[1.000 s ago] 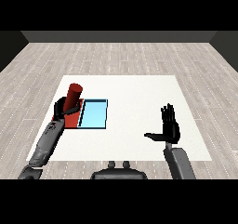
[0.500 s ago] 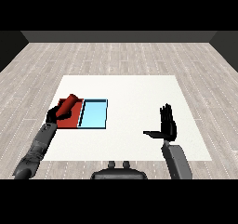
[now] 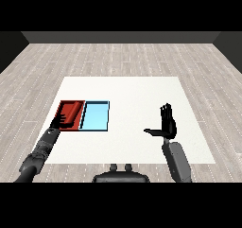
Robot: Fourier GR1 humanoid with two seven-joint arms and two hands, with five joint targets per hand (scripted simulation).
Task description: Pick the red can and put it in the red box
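Here, the white table (image 3: 127,90) is carrying the red tray (image 3: 71,104) and light blue tray (image 3: 96,116) side by side, the red can (image 3: 69,113) is lying in the red tray just beyond the left hand (image 3: 62,121), whose fingers cannot be read, while the right hand (image 3: 167,126) is hovering with fingers straight, thumb extended.

I see a blue tray (image 3: 96,116) lying left of centre on the white bench (image 3: 137,94), wood floor (image 3: 198,61) all around the bench.
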